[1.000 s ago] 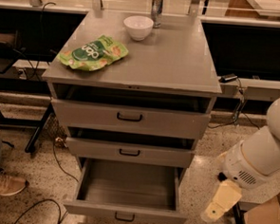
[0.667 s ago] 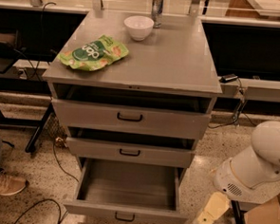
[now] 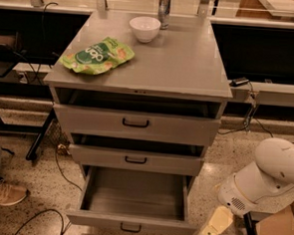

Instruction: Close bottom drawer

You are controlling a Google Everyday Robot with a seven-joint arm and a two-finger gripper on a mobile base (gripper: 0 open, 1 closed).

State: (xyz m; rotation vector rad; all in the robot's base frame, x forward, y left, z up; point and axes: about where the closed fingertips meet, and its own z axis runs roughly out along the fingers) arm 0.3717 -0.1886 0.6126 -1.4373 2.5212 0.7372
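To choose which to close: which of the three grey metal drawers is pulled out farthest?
The lowest grey metal drawer, whose inside shows fully; the middle drawer and top drawer stick out only slightly. The cream hand hangs right of its front.

Bottom drawer [image 3: 134,197] open; jaws low, right of it

- The arm [image 3: 276,165] was cased in smooth, glossy white shells, and its upper joint was rounded like a dome.
- A shorter white segment [image 3: 245,190], roughly cylindrical, ran from that dome toward 7 o'clock, with a faint seam where the two shells met.
- A small patch of fine dark perforations [image 3: 238,204] marked the segment's lower face.
- The hand [image 3: 213,232] sat at 5 o'clock in the view, at the 7 o'clock end of the arm. It was pale cream-yellow, flatter than the white shells, and tapering.
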